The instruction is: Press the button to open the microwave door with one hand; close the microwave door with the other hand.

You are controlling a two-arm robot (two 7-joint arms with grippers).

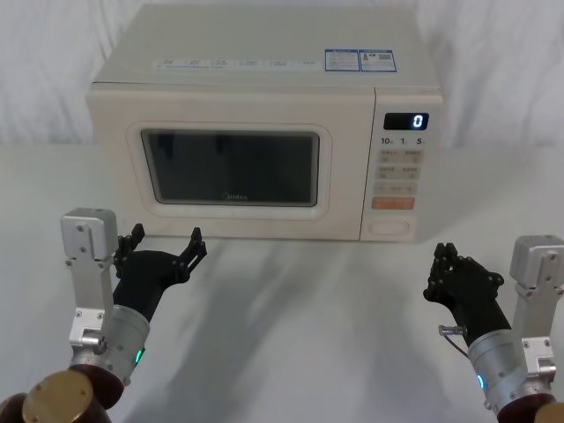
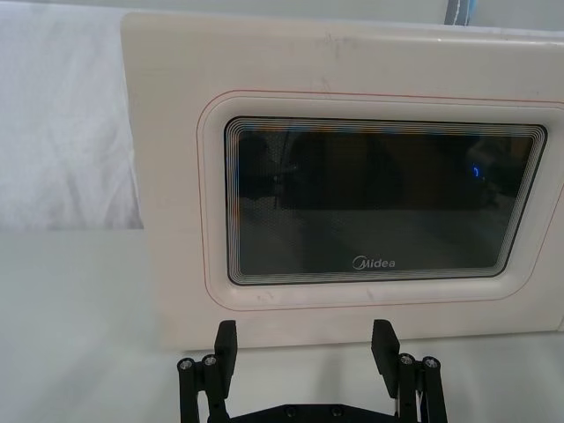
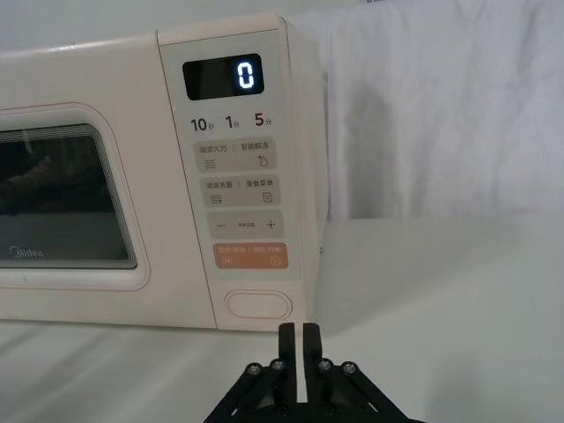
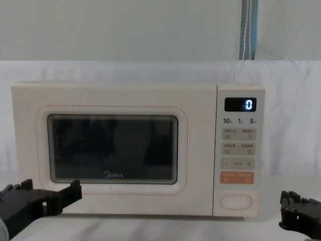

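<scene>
The cream microwave (image 1: 264,66) stands at the back of the table, its display reading "0". The microwave door (image 1: 231,167) (image 2: 172,132) (image 4: 113,108) is closed flush. At the bottom of the control panel sits the wide cream button (image 1: 390,228) (image 3: 258,304) (image 4: 236,201). My left gripper (image 1: 166,238) (image 2: 304,342) (image 4: 50,188) hovers open just in front of the door's lower edge, holding nothing. On the right, short of the button and a little to its right, my right gripper (image 1: 443,256) (image 3: 299,338) (image 4: 290,200) is shut and empty.
A white cloth hangs as a backdrop behind the oven. The orange key (image 3: 251,256) and small beige keys sit above the button. Open tabletop lies between the grippers and the microwave.
</scene>
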